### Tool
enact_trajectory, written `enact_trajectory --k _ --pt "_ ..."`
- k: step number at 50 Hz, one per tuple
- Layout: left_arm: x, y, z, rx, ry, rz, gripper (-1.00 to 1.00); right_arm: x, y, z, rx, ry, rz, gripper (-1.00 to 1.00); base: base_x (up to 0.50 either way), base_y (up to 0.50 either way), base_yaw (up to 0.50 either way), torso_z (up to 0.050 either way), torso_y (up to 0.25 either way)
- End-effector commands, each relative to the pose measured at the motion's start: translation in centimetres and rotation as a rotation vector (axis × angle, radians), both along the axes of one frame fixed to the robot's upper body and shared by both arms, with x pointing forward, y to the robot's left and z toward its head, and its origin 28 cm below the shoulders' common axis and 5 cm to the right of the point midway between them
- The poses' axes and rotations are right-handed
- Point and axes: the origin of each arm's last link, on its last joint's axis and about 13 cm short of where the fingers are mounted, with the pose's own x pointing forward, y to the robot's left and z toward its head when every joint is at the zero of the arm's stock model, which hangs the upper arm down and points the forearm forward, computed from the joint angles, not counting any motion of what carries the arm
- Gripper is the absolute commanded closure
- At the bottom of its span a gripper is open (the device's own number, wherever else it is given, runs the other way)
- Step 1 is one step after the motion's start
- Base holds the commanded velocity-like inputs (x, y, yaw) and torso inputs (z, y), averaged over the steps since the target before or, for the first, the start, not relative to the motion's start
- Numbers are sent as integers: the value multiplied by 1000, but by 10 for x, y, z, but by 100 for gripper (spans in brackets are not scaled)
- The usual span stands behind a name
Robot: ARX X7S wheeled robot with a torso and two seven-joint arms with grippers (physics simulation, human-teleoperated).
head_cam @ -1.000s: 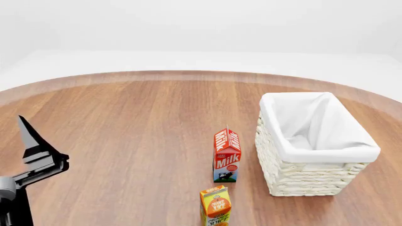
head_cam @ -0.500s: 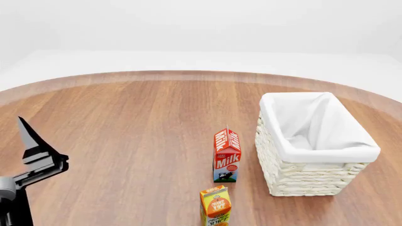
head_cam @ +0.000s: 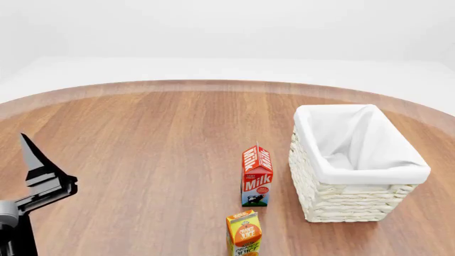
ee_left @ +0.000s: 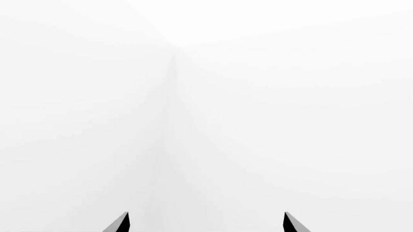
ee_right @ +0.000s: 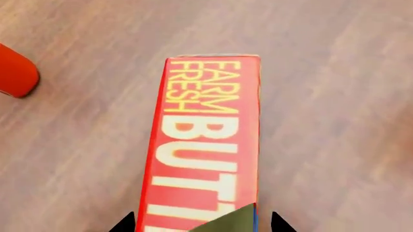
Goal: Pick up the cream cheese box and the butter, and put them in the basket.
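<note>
Butter (ee_right: 206, 145) lay flat on the tabletop (ee_right: 335, 121) between the right jaws (ee_right: 203, 223), which stood open around it; left jaws (ee_left: 206, 223) gaped empty; basket (head_cam: 355, 165) stood apart.

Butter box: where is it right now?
Only the right wrist view shows the butter: lying on the wooden table directly under the right gripper, a red object nearby. It's outside the head view.

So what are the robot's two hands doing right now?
Left gripper: open, fingers apart, holding nothing.
Right gripper: open, fingers either side of the butter, not clearly gripping it.
</note>
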Motion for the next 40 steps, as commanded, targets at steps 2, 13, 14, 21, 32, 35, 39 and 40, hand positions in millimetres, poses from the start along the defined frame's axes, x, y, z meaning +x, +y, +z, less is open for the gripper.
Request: enact_trajectory --k 2,13,14,21,32,35,39,40 --pt "0 2 -1 18 -13 10 -100 3 4 -6 3 19 16 -100 0 0 0 0 0" --pt "-1 3 0 16 -14 12 -100 4 6 -9 4 -40 44 100 0 0 0 0 0" --pt "-1 3 0 16 -14 12 -100 4 6 -9 4 -40 44 100 0 3 3 0 0" --pt "-1 3 0 16 -13 11 -100 7 5 -10 0 -57 21 100 1 3 2 0 0" --pt "-2 4 0 13 -15 16 -100 14 -3 56 134 -327 -65 100 1 1 1 0 0" --pt "-2 4 0 14 -14 16 -100 12 -7 73 167 -404 -77 100 0 0 0 0 0" --pt "-2 4 0 15 -15 16 -100 9 -12 90 194 -470 -97 100 0 0 0 0 0" --pt "-2 4 0 14 -16 17 -100 9 -13 93 199 -487 -103 100 0 0 0 0 0"
